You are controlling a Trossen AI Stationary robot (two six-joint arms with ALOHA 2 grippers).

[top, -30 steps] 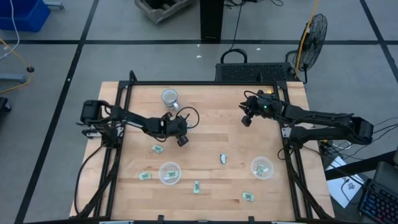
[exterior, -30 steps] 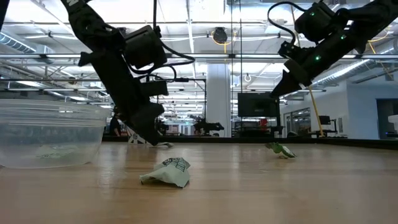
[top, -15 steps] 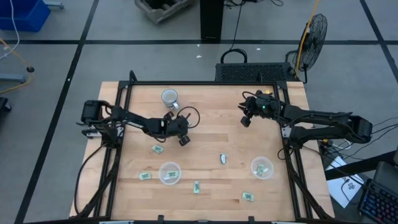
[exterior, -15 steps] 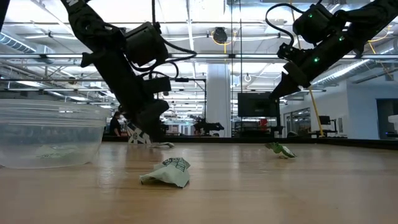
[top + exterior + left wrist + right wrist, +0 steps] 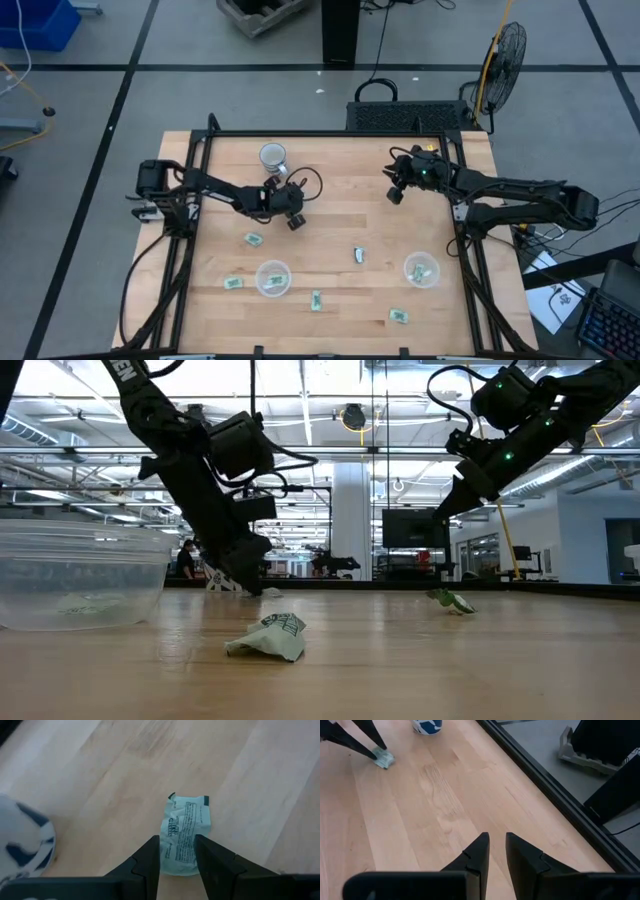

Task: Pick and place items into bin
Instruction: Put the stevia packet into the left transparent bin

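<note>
Small pale-green wrapped items lie scattered on the wooden table (image 5: 330,215). One item (image 5: 186,832) lies flat under my left gripper (image 5: 177,860), whose tips are down at the table (image 5: 293,220). The fingers are a little apart and stand on either side of the item's near end; it also shows as item (image 5: 383,757) in the right wrist view. Not all loose items (image 5: 253,239) (image 5: 358,255) (image 5: 316,300) rest flat. My right gripper (image 5: 397,195) hangs slightly open above the far right of the table, holding nothing. My left gripper comes at the item from above, slanting, with one finger (image 5: 150,857) on each side of its near end (image 5: 179,865). The item lies flat and uncrumpled on the table. Whether the fingers touch it, I cannot tell.
Two clear round cups (image 5: 272,278) (image 5: 421,270) stand near the front, each with green pieces inside; one cup (image 5: 80,575) looms large in the low view. A white-and-grey mug (image 5: 272,157) stands beyond my left gripper. More items (image 5: 232,283) (image 5: 399,316) lie near the front edge.
My left gripper has shifted slightly toward the table's far edge and right, closing in over the item, which has stayed in place.
</note>
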